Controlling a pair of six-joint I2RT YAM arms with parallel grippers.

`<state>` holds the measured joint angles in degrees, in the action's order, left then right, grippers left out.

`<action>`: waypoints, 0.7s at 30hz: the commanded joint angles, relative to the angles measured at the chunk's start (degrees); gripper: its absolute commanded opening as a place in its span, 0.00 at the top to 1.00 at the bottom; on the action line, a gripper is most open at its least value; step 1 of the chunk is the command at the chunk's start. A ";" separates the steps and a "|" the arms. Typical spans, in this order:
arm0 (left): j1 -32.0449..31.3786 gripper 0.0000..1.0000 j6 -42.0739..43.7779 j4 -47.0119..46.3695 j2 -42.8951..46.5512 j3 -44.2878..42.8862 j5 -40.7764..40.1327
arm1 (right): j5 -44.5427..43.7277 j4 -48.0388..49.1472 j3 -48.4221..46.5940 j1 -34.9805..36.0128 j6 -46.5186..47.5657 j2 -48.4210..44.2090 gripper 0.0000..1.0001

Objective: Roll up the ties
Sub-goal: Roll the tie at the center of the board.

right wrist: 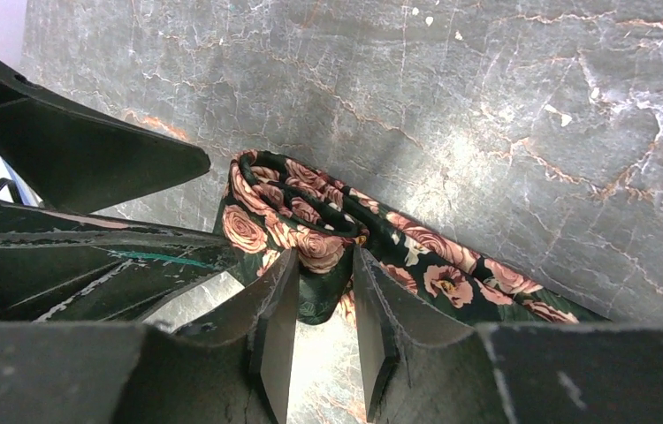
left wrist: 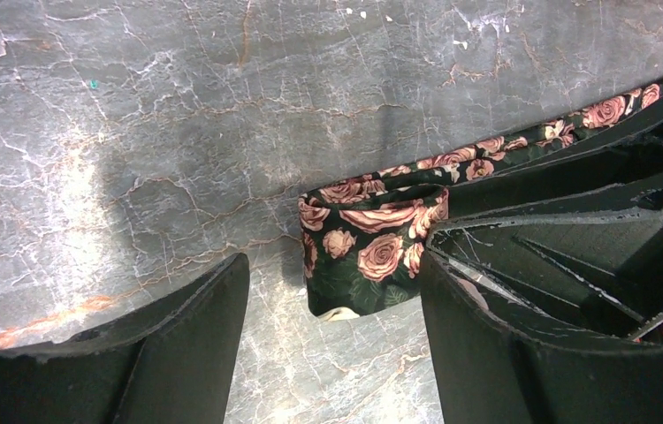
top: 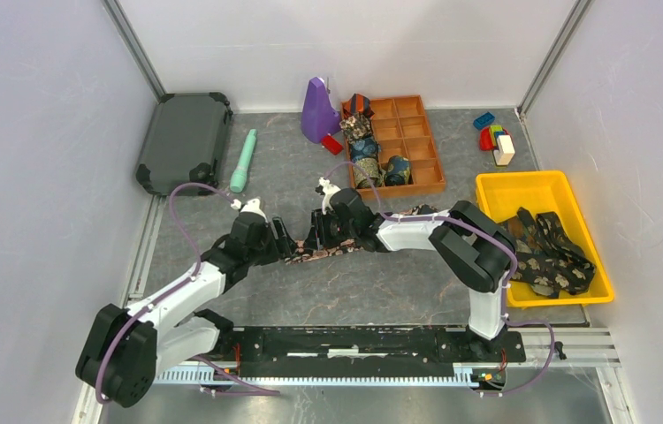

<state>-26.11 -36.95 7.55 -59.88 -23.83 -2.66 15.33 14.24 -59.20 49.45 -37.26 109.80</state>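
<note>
R jaws part open at rose-print tie (right wrist: 310, 221); L jaws open round it.

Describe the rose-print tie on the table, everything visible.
The rose tie is dark green-black fabric printed with pink roses, soft and thin-looking. It lies as a strip on the grey marbled table, one end folded into a loose, started roll. The right pincer is part open at that fold; the open left pincer straddles it.

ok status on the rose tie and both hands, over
left hand open, straddling rose tie end. right hand part open at its rolled fold. hands crowded together, nothing else near.
</note>
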 commanded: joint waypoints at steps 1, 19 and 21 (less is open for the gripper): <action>0.27 0.23 1.12 -1.38 1.71 0.86 0.66 | -1.09 1.54 -0.65 0.16 1.55 1.12 0.65; 0.29 0.26 1.23 -7.30 -0.53 2.57 5.90 | -0.39 3.23 1.65 -1.06 2.56 3.77 0.67; 0.30 0.27 1.07 -7.27 -0.74 2.70 5.73 | -0.30 3.65 2.40 -1.36 2.65 3.63 0.68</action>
<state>-26.09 -36.95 3.25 -60.10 -21.63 2.09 15.86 17.74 -58.81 48.64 -36.56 112.40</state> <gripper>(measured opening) 0.744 0.329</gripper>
